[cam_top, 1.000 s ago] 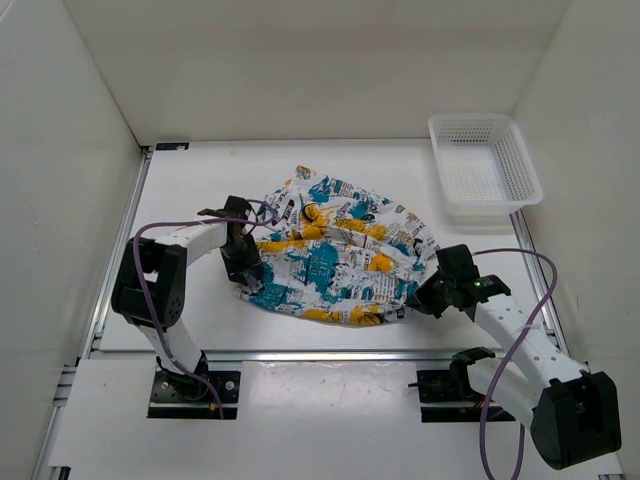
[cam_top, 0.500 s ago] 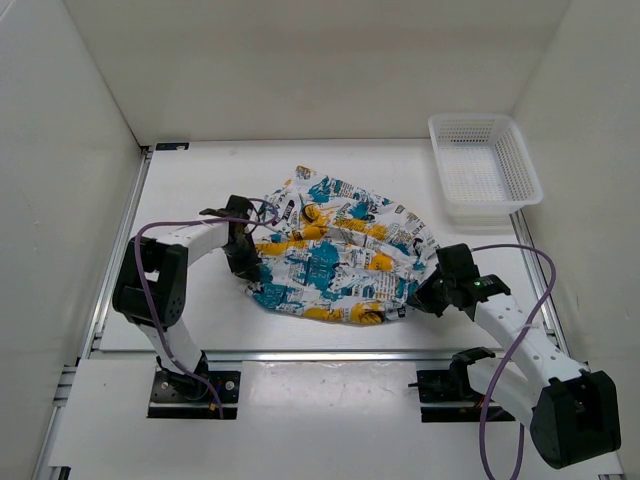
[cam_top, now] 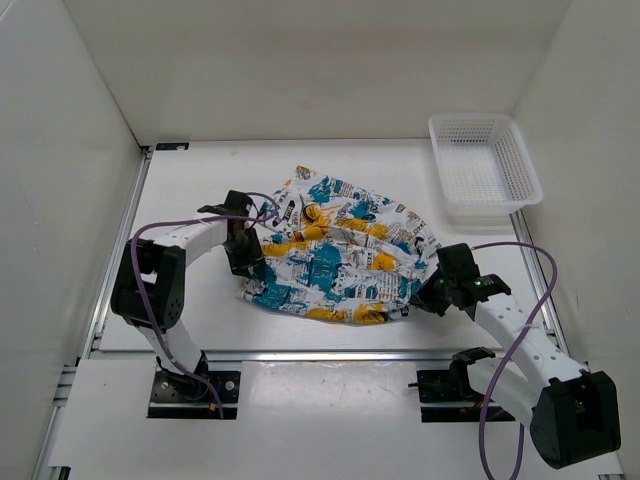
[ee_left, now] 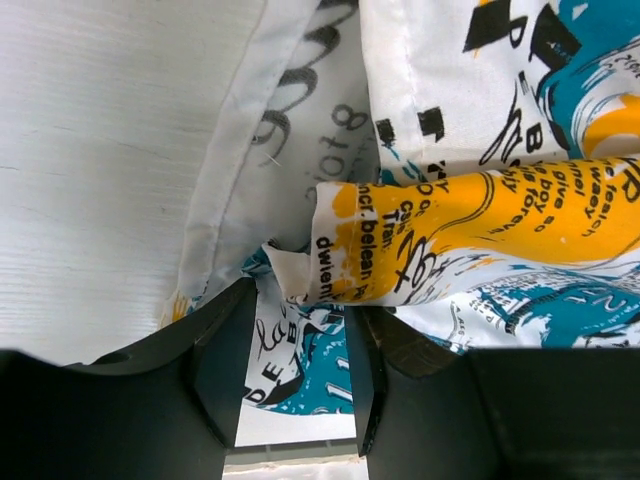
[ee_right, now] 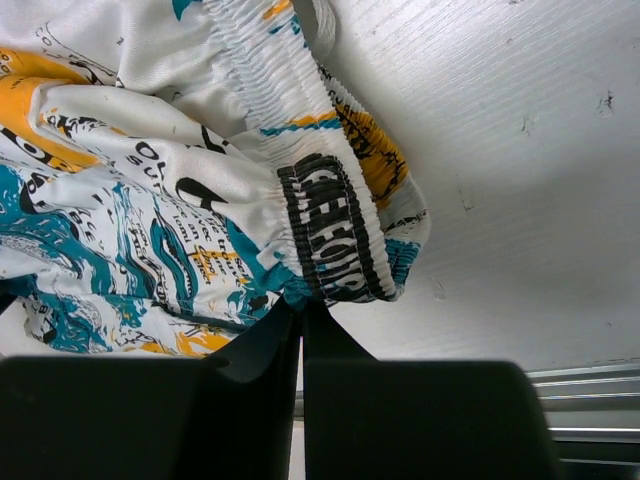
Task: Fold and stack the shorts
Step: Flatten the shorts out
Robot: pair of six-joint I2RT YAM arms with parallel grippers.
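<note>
The shorts (cam_top: 335, 262) lie crumpled in the middle of the table, white with teal, yellow-orange and black print. My left gripper (cam_top: 247, 258) is at their left edge. In the left wrist view its jaws (ee_left: 298, 312) stand apart, with a fold of the printed fabric (ee_left: 480, 230) lying between and just ahead of the fingertips. My right gripper (cam_top: 425, 297) is at the shorts' right end. In the right wrist view it (ee_right: 300, 305) is shut on the elastic waistband (ee_right: 330, 240) with black lettering.
A white plastic mesh basket (cam_top: 485, 170) stands at the back right, against the right wall. White walls enclose the table on three sides. A metal rail (cam_top: 300, 352) runs along the table's near edge.
My left gripper has shifted a little away from me along the shorts' left edge, and the fabric there has bunched slightly. The right arm has not moved.
</note>
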